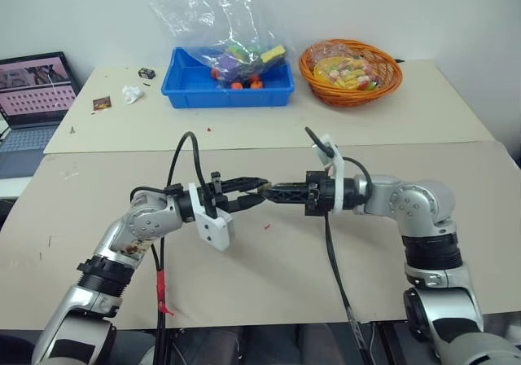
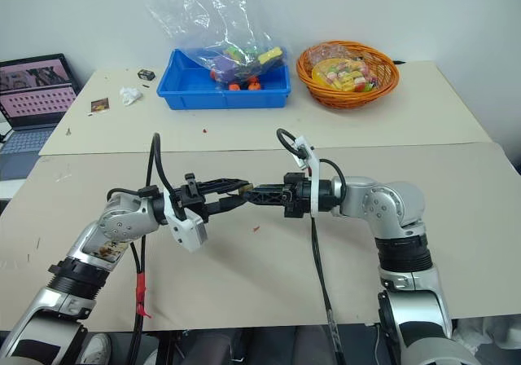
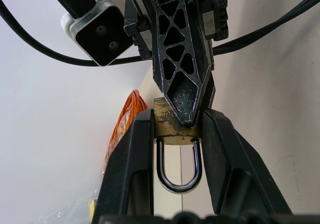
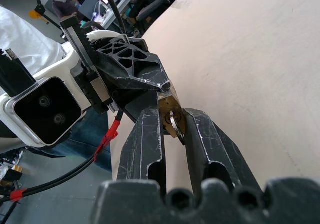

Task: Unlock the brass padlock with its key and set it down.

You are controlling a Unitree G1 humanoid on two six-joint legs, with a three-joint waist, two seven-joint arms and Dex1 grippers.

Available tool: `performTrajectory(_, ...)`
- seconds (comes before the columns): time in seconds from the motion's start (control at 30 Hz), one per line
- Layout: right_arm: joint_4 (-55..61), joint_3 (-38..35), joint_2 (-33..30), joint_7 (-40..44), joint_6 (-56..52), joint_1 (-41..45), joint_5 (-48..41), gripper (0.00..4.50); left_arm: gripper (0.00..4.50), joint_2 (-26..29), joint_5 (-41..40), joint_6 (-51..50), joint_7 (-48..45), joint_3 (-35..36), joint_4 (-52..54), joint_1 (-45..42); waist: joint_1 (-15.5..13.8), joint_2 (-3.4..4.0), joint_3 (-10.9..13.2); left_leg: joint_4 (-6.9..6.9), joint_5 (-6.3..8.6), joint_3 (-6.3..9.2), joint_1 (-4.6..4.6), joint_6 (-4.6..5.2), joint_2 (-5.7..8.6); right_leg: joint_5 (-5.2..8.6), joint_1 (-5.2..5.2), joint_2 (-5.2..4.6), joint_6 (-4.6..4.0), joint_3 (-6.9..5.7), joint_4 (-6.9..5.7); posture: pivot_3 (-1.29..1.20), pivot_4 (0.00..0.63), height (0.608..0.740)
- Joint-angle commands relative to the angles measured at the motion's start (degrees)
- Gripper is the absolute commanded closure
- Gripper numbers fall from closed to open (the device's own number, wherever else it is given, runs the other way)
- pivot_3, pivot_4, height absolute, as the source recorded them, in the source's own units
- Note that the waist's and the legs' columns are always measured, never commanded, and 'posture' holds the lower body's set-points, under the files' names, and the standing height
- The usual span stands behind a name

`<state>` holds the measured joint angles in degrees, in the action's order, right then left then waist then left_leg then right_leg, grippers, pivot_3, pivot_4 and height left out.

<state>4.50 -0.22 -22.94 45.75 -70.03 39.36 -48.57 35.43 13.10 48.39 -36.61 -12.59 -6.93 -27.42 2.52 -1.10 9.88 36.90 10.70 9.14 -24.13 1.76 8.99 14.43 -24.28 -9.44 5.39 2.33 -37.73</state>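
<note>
The left jaws (image 3: 172, 134) are clenched on the brass padlock (image 3: 167, 124), one black finger on each flank of its yellow-gold body, with the silver U-shaped shackle (image 3: 177, 171) pointing back between the fingers toward the wrist. The right jaws (image 4: 172, 129) are drawn in on the key (image 4: 175, 124), a small silvery piece pinched between the two fingertips and seated against the end of the padlock body opposite the shackle. In the left eye view the two grippers meet tip to tip at the centre of the frame, left gripper (image 1: 248, 194) pointing toward the right edge, right gripper (image 1: 273, 192) pointing toward the left edge, both roughly level and held above the tabletop (image 1: 269, 275), so the padlock hangs in the air between them and touches no surface. Whether the shackle is released from the body cannot be told; both its legs appear to enter the brass. A tiny red speck (image 1: 266, 227) lies on the beige tabletop just below the meeting point. Toward the upper centre of the frame stands a blue bin (image 1: 228, 84) holding small coloured items under a crumpled clear plastic bag (image 1: 207, 10). To its right sits an orange wicker basket (image 1: 350, 72) filled with wrapped sweets. A crumpled white paper (image 1: 132, 94) lies to the bin's left, and an open laptop (image 1: 32, 96) occupies the upper left edge.
</note>
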Motion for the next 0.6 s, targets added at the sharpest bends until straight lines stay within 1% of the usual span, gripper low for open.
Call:
performTrajectory(0.03, 2.50, -1.78, 1.19, 0.04, 0.09, 1.18, -2.95, 4.32, 3.71, 0.13, -0.43, 0.35, 0.61, 0.10, 2.39, -0.47, 0.00, 0.00, 0.00, 0.00, 0.00, 0.00, 0.00, 0.00, 0.00, 0.00, 0.00, 0.00, 0.00, 0.00, 0.00, 0.00, 0.150, 0.740)
performTrajectory(0.5, 2.65, -2.64, 2.28, -1.37, -0.79, 1.30, -3.53, 4.32, 3.71, 0.31, -0.76, 0.29, 0.46, 0.06, 2.66, -0.19, 0.01, 0.00, 0.00, 0.00, 0.00, 0.00, 0.00, 0.00, 0.00, 0.00, 0.00, 0.00, 0.00, 0.00, 0.00, 0.00, 0.150, 0.740)
performTrajectory(0.6, 2.93, -2.69, 2.11, -1.30, -0.91, 1.15, -3.73, 4.32, 3.71, 0.12, -2.04, -0.96, 0.04, -0.02, 2.68, 0.09, 0.02, 0.00, 0.00, 0.00, 0.00, 0.00, 0.00, 0.00, 0.00, 0.00, 0.00, 0.00, 0.00, 0.00, -0.01, 0.00, 0.150, 0.740)
